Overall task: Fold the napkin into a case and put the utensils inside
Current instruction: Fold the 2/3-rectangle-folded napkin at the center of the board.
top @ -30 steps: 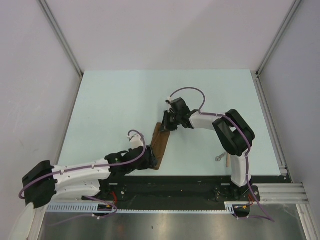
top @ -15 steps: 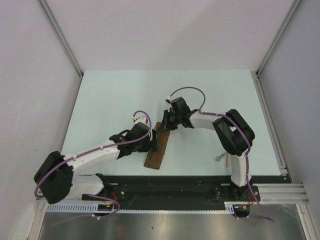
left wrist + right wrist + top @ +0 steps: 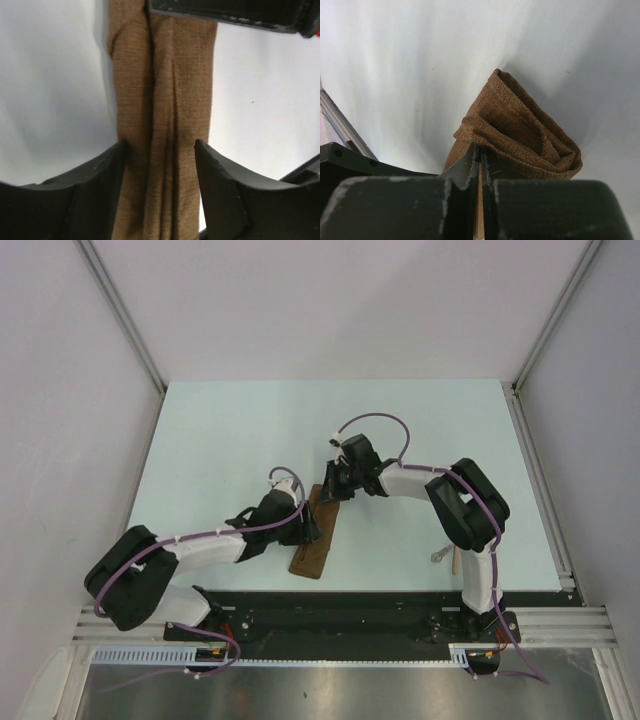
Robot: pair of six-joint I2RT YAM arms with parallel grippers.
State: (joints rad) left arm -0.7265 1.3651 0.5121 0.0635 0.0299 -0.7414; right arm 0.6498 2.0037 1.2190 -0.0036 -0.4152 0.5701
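1. a pale mint-green table fills a booth of plain white walls, with aluminium frame posts running down to its far corners.
2. a black rail runs along the table's near edge and carries both arm bases; purple cables loop over the arms.
3. the napkin, folded into a narrow brown strip, lies near the table's middle, toward the near edge, its length running from near to far.
4. the right gripper sits at the strip's far end; in its wrist view the fingers are pressed together on a fold of the napkin, with the cloth's end bunched just beyond them.
5. the left gripper reaches the strip's middle from the left; in its wrist view the jaws are spread wide, one finger on each side of the napkin, gripping nothing.
6. the utensils lie well apart to the right, beside the right arm, which partly hides them; a tan handle and a bit of silver show.
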